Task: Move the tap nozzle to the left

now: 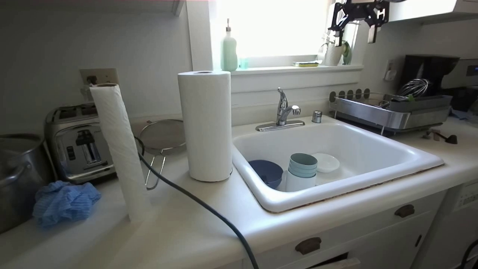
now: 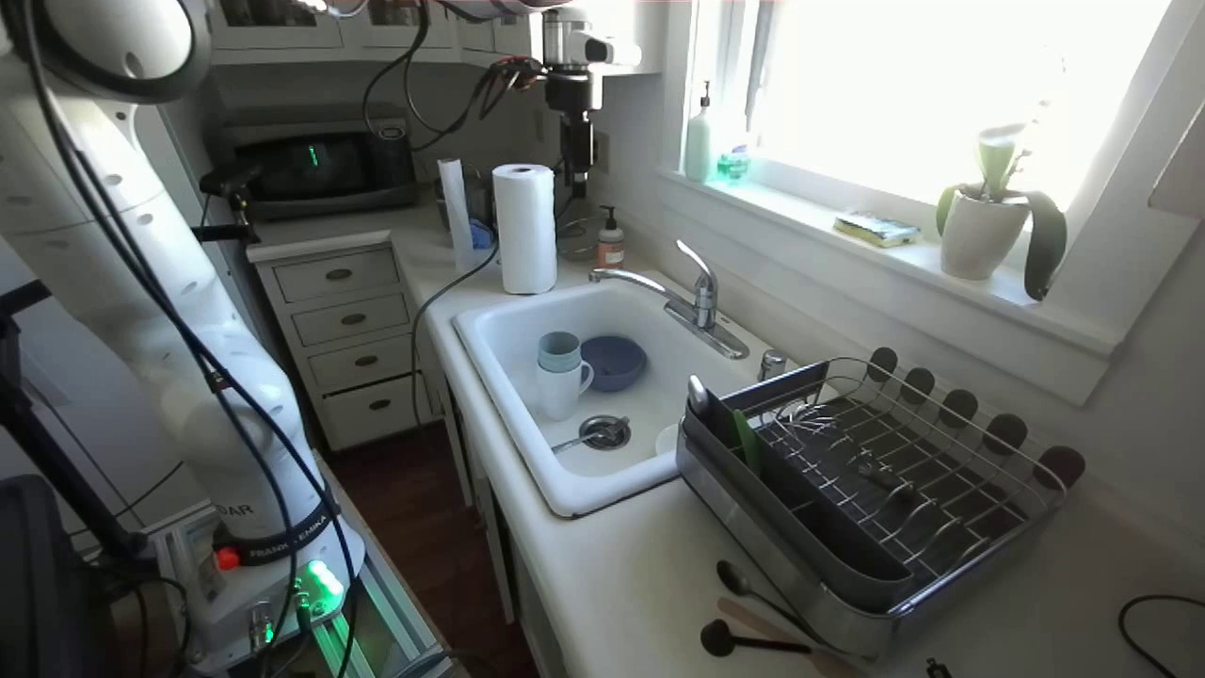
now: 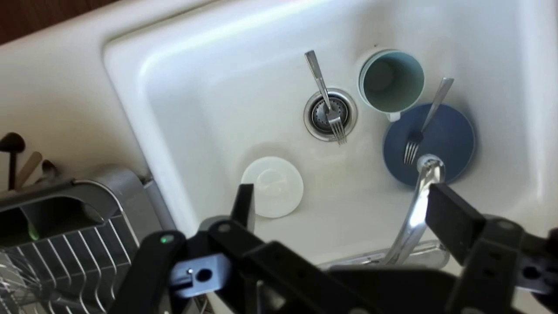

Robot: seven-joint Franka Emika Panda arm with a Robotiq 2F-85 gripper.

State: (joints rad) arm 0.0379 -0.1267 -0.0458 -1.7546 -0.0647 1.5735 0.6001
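The chrome tap nozzle [image 1: 289, 112] stands at the back rim of the white sink in both exterior views, its lever raised; in an exterior view its spout [image 2: 635, 278] reaches over the sink. In the wrist view the spout [image 3: 416, 209] points up and slightly right, its end over the blue bowl. My gripper [image 1: 355, 42] is open and empty, high above the counter with fingers down. It also shows side-on in an exterior view [image 2: 576, 184]. In the wrist view the spout lies below the open fingers [image 3: 342, 189], nearer the right finger, apart from the gripper. The lever is hidden there.
The sink [image 3: 209, 131] holds a blue bowl [image 3: 453, 135], stacked cups [image 3: 388, 83], a white dish [image 3: 279, 187] and forks. A dish rack [image 2: 847, 527] stands beside it. A paper towel roll [image 1: 205, 127] stands at its opposite end. The window sill [image 2: 800, 217] holds bottles and a plant.
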